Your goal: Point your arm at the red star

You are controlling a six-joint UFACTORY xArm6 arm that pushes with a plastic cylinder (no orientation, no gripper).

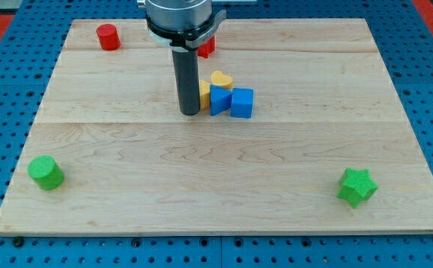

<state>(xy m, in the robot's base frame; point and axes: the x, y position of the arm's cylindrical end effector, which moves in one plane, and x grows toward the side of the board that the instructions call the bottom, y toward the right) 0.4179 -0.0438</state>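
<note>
Down at the view's bottom, two green pieces sit well apart on the wooden board (223,186): a green cylinder (46,172) near the left corner and a green star (357,186) near the right corner.

Moving up to the middle, here's the cluster. A blue cube (241,103) stands touching a blue wedge-like block (218,100) on its left. Just behind them sits a yellow heart (221,79), and another yellow block (203,93) peeks out, mostly hidden, shape unclear. My tip (190,112) is planted right at the left edge of this cluster, the rod covering part of that yellow block; whether it touches is hard to say. No pincer here, just the plain rod, so there is nothing released or clenched to tell.

Further up, the red star (207,48) is at the top of the board, just right of the rod and largely hidden behind the arm's housing; only a red sliver shows. It lies behind my tip, apart from it. Far up on the left, a red cylinder (108,36) stands alone.
</note>
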